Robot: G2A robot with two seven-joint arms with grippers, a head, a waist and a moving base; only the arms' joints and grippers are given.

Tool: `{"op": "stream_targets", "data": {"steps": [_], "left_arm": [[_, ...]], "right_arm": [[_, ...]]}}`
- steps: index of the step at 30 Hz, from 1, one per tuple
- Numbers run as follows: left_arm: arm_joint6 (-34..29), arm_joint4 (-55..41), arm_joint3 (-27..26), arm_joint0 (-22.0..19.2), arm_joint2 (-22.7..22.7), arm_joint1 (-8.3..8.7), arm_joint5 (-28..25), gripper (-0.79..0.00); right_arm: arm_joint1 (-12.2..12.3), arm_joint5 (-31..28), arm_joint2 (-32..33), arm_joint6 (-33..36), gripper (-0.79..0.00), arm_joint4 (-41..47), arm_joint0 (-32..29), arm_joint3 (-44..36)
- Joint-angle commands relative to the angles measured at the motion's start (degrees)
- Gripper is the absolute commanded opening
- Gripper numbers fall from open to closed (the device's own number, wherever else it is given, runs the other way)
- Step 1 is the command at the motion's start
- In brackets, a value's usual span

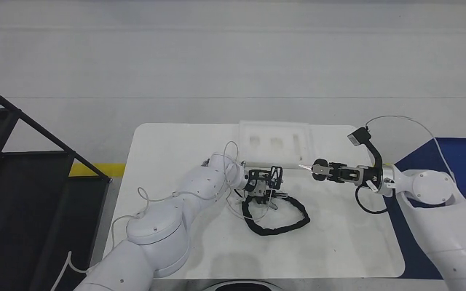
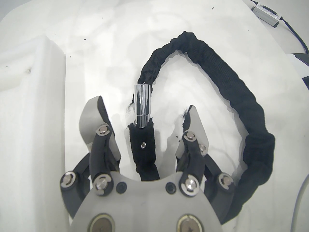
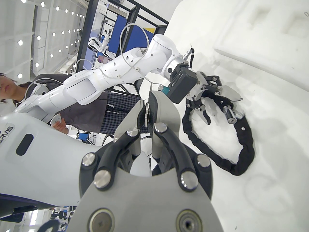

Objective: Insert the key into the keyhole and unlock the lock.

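Note:
The lock is a chain in a black fabric sleeve (image 1: 285, 222) looped on the white table, ending in a chrome cylinder (image 2: 143, 106). Its keyhole face (image 3: 231, 121) shows in the right wrist view. My left gripper (image 2: 143, 105) is open, its fingers standing on either side of the cylinder end without closing on it; it also appears as the left gripper (image 1: 267, 182) and the left gripper (image 3: 221, 106). My right gripper (image 3: 146, 102) is shut on the small metal key (image 3: 146, 114). It hovers to the right of the lock as the right gripper (image 1: 318, 170), key (image 1: 304, 168) pointing toward the cylinder.
A white foam tray (image 1: 277, 142) with recesses lies at the back of the table, right beside the left gripper (image 2: 31, 97). A black metal frame (image 1: 44, 145) stands left of the table. A small power adapter (image 2: 265, 13) lies off the table edge.

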Motion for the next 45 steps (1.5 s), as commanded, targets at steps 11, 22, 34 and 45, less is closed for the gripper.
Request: {"op": "stream_targets", "data": {"steps": [11,22,34,45], "left_arm": [[0.0,0.0,0.0,0.0,0.0,0.01,0.0,0.0],[0.0,0.0,0.0,0.0,0.0,0.01,0.0,0.0],[-4.5,-4.3,-2.0,1.6,-2.4,0.92,4.5,0.0],[-7.1,-3.7,-6.0,2.0,-3.1,2.4,5.2,-0.043]], "right_arm": [[0.0,0.0,0.0,0.0,-0.785,0.0,0.0,0.0],[0.0,0.0,0.0,0.0,-0.785,0.0,0.0,0.0],[0.0,0.0,0.0,0.0,-0.785,0.0,0.0,0.0],[0.0,0.0,0.0,0.0,-0.785,0.0,0.0,0.0]]}}
